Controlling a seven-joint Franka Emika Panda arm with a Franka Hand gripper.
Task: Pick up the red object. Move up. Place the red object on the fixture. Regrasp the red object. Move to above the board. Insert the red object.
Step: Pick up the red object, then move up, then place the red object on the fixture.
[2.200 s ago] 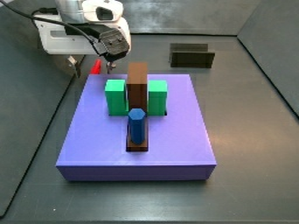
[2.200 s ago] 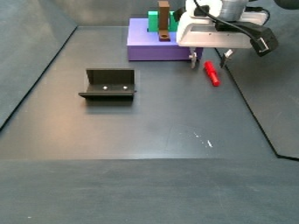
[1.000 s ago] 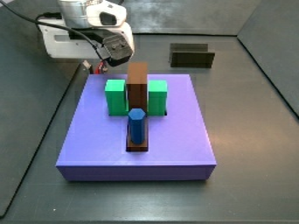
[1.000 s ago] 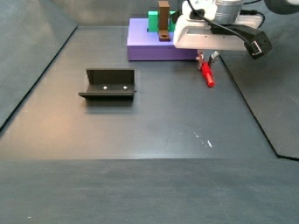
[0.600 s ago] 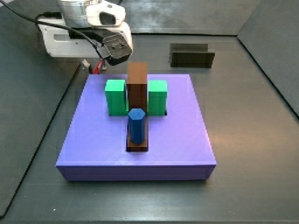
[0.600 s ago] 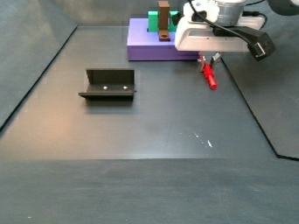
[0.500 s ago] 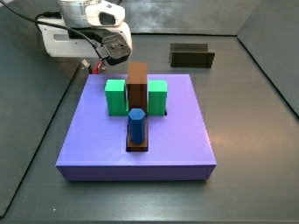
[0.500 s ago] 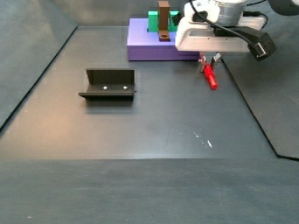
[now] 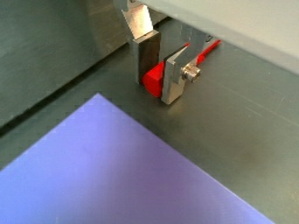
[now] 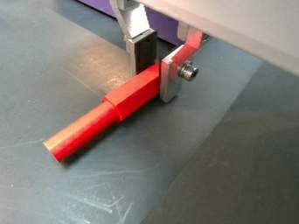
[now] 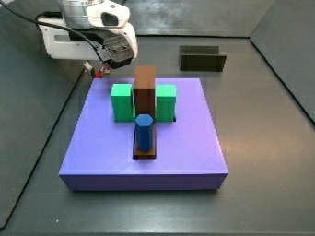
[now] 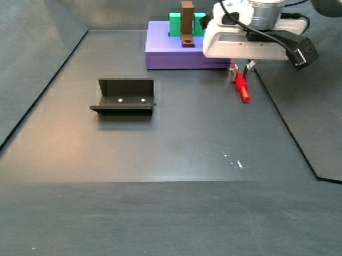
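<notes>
- Gripping looks like the step in hand: the tool [image 10: 155, 63] stands low over the red object [image 10: 100, 115], which lies flat on the tabletop [image 12: 174, 140] just beside the board [image 11: 147, 138], near a far edge of the tabletop.
- In both wrist views the silver fingers [image 9: 176, 77] straddle one end of the red object [image 9: 153, 80] and look pressed against it, so I judge the tool clenched on the red object, though it is not yet lifted.
- Next the move calls for a straight rise, keeping the long free end of the red object level so it does not drag or swing.
- Beside the grasp, the board's edge sits close, so any sideways drift toward it risks a knock; lifting first is safer.
- In a side view the fixture [image 12: 124, 97] stands well apart across open, bare tabletop, leaving a clear path once height is gained.
- On the board, the green blocks [image 11: 122, 101], the brown block [image 11: 145, 92] and the blue peg [image 11: 144, 132] stand tall; these matter only later, for the approach above the board.
</notes>
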